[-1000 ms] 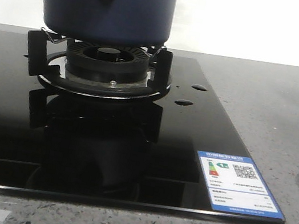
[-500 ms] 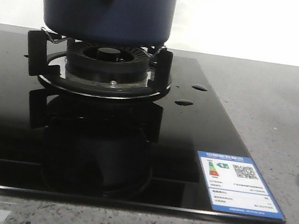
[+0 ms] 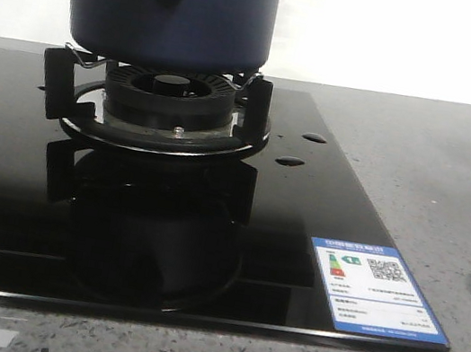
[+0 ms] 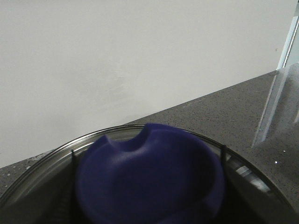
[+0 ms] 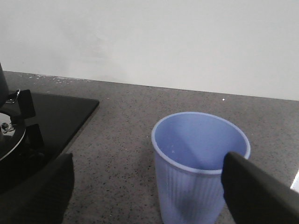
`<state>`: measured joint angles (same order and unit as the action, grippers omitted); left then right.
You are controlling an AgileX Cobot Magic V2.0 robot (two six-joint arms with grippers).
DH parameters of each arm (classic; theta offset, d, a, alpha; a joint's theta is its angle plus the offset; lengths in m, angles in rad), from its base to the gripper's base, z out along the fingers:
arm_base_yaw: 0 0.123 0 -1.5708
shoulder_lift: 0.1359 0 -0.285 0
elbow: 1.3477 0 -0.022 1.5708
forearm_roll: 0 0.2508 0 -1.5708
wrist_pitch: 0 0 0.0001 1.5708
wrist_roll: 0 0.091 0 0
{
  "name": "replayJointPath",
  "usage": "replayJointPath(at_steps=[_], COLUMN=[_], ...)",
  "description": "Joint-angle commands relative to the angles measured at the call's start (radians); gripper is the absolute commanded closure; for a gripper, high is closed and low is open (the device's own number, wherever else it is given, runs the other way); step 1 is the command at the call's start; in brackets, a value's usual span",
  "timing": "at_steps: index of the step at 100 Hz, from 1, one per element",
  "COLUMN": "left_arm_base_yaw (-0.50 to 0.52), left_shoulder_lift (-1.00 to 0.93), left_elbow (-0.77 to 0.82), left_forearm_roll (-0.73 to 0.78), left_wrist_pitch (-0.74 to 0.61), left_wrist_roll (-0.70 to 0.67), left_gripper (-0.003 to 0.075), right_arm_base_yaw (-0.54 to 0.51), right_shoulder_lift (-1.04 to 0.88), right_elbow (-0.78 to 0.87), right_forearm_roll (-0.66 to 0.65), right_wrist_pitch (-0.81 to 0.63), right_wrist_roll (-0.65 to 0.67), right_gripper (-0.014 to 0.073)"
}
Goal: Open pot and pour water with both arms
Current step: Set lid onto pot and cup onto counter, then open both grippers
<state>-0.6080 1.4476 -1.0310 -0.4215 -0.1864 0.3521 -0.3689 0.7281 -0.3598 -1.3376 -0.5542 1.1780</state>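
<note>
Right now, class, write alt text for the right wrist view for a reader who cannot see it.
A pale blue ribbed cup stands upright on a speckled grey counter between the open right gripper jaws. A black hob edge lies to one side, before a white wall.

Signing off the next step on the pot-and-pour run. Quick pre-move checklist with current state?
1. pot seated on the burner stand: ok, it sits level on the supports in the front view.
2. Lid still on the pot: ok, the left wrist view shows the glass lid with its blue knob close below the camera.
3. Left gripper closed on the knob: cannot tell, its fingers are dark blurs on both sides of it.
4. right gripper open: ok, fingers spread wide apart.
5. pale blue cup upright between those fingers: ok, apparently not yet gripped.
6. Water level in the pot: cannot tell.
</note>
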Motion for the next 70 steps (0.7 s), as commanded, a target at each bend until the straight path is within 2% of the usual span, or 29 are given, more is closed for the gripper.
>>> replayJointPath(at_steps=[1, 24, 45, 60, 70], left_arm_base_yaw=[-0.005, -0.005, -0.005, 0.002, 0.027], left_shoulder_lift=[-0.033, -0.033, -0.057, -0.134, -0.207], left_elbow=[-0.038, -0.038, -0.038, -0.038, -0.038], left_forearm_roll=[0.006, 0.006, 0.006, 0.006, 0.011], left_wrist_pitch=[-0.085, -0.085, -0.085, -0.073, -0.04], left_wrist_roll=[0.002, 0.002, 0.002, 0.002, 0.002], left_gripper=[0.0321, 0.0315, 0.0164, 0.0168, 0.0202], right_arm_base_yaw=[-0.001, -0.001, -0.001, 0.007, 0.036], right_shoulder_lift=[-0.005, -0.005, -0.005, -0.005, -0.005], right_elbow=[-0.026, -0.026, -0.026, -0.026, -0.026], right_forearm_roll=[0.028, 0.028, 0.028, 0.028, 0.057], right_wrist_pitch=[-0.029, -0.029, -0.029, -0.056, -0.062], right_wrist_roll=[0.002, 0.002, 0.002, 0.002, 0.002], right_gripper=[0.0015, 0.0015, 0.0015, 0.0015, 0.0044])
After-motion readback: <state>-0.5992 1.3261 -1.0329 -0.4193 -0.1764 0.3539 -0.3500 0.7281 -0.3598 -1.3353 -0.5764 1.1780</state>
